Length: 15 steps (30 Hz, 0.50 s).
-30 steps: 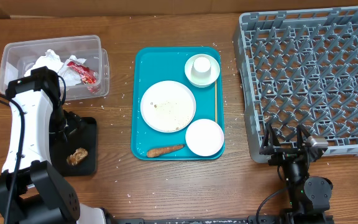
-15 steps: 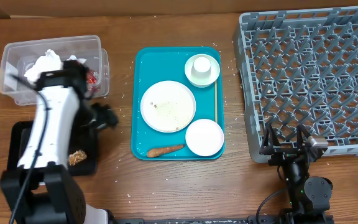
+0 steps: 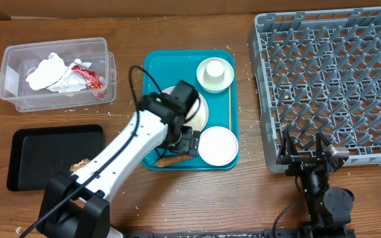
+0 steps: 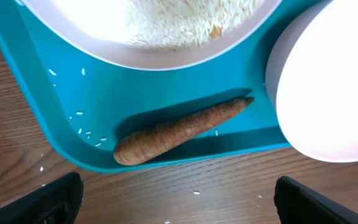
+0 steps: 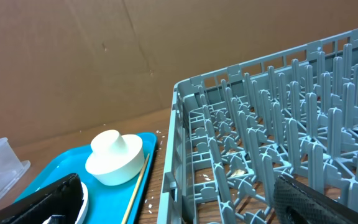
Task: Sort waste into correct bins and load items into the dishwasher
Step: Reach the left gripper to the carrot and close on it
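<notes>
Spanning from the lower left to the centre of the overhead view, the white left arm was seen above the lower edge of the rectangular teal plastic tray [image 3: 152, 66]. The left gripper [image 3: 180, 149] was held over the small tapered orange carrot piece [image 3: 167, 160]. In the left wrist view the fingers [image 4: 42, 202] were spread wide, one at each lower corner, released and grasping nothing. The carrot piece lay between them and higher in the frame, in the tray's lower trough, untouched. Just above it the round flat white plate [image 4: 166, 57] carried white rice grains [image 4: 166, 22], and more grains were scattered on the tray floor at the left. A smaller white bowl [image 4: 328, 87] was found at the right, close beside the carrot's pointed tip.

At the upper left of the overhead view, the clear rectangular plastic tub [image 3: 8, 66] held crumpled white paper napkins [image 3: 45, 73] and a red wrapper [image 3: 86, 76]. Below it, the shallow black rectangular tray [image 3: 45, 152] held a brown food chunk [image 3: 79, 164] near its lower right corner. A small white cup [image 3: 214, 69] stacked with a second white bowl [image 3: 227, 82] was seen at the teal tray's upper right. A thin wooden stick [image 3: 229, 109] was laid along that tray's right rim. The large square grey plastic dish rack [image 3: 329, 73] filled the right side. At its lower edge the right gripper [image 3: 303, 152] was seen. In the right wrist view its fingers [image 5: 42, 199] were likewise spread apart and empty.
</notes>
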Tool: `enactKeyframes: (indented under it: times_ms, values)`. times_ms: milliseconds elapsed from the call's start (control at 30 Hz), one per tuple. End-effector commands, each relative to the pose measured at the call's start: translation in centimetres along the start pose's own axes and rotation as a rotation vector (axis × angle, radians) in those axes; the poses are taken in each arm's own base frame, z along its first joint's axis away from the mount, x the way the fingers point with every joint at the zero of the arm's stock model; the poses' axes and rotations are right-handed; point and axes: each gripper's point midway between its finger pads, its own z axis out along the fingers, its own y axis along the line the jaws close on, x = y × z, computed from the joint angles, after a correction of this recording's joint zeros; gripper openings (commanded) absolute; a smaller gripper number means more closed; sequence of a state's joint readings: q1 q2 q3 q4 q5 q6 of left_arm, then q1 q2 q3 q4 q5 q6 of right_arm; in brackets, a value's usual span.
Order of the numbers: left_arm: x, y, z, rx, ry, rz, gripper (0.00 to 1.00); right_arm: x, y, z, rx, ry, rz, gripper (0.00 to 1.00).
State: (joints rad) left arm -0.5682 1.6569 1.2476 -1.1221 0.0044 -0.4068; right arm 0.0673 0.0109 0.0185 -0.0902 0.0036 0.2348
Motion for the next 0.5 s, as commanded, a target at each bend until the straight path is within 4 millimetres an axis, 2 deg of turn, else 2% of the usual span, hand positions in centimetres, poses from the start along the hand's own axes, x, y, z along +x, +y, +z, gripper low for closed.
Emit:
enactKeyframes:
  times_ms: [0,267,400,467]
  values:
    - [0.2,1.2,1.0,-0.083,-0.013,0.041,1.0,0.3,0.1,0.0,-0.01,0.0,-0.007,1.0]
    - [2.0,1.7,3.4,-0.091,0.039,0.043,0.99,0.3,0.1,0.0,-0.01,0.0,-0.007,1.0]
    - [1.7,1.5,4.7,-0.072,0.007,0.043,0.86,0.3,0.1,0.0,-0.01,0.0,-0.007,1.0]
    - [1.4,1.4,5.4,-0.065,-0.018,0.042,0.86,0.3,0.1,0.0,-0.01,0.0,-0.007,1.0]
